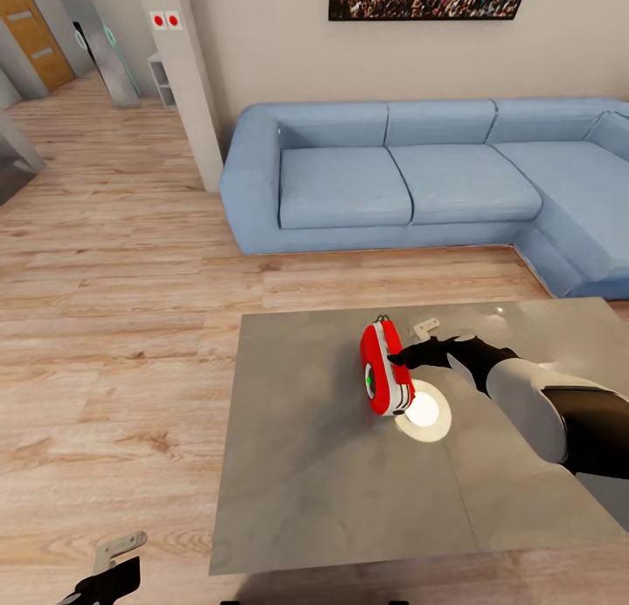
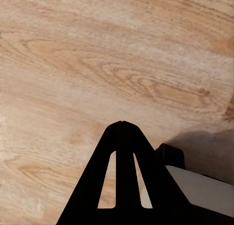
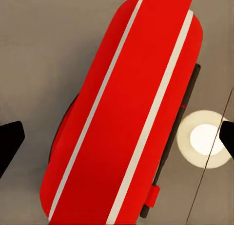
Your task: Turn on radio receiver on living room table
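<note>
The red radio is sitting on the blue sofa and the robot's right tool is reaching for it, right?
Not quite. The radio receiver is standing on the grey coffee table, not on the blue sofa behind it. The head view shows this. The rest is correct: the right tool is reaching for the radio, its fingers spread wide on either side in the right wrist view.

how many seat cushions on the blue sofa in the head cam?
2 fully in view on the sofa, left and middle, and a third on the corner section cut off by the frame edge. More may lie past the right edge.
</note>
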Controlling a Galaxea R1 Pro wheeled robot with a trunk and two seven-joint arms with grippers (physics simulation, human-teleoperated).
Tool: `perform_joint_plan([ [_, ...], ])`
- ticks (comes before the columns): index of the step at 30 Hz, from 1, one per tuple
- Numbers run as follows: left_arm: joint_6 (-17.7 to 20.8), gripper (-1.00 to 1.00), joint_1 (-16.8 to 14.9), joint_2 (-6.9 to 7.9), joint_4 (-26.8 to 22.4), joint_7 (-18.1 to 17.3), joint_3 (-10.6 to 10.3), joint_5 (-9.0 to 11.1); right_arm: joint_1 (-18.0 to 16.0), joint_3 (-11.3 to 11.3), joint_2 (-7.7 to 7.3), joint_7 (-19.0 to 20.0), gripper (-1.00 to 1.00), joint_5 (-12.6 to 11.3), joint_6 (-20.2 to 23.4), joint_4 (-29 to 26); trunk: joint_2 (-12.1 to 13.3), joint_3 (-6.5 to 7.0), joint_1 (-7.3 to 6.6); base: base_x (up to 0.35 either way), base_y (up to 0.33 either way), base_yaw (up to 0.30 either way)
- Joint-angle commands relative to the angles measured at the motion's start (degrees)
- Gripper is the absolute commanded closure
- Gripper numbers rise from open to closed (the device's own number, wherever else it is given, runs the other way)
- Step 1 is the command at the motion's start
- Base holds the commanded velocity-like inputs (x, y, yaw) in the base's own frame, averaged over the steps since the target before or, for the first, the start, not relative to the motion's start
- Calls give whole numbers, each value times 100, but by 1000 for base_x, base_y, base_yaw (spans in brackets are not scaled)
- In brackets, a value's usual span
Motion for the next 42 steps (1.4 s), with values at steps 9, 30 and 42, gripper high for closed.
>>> perform_joint_plan([
  [9,2,100,0,6,0,2,-2,0,0,0,0,-5,-100,0,0,0,363,162,-198,0,0,0],
  [30,2,100,0,14,0,2,-2,0,0,-2,-4,-13,-100,-10,-7,0,1205,539,-659,0,0,0],
  [42,2,100,0,18,0,2,-2,-1,0,-2,-7,-14,-100,-9,-6,0,1686,755,-923,-74,-34,0],
])
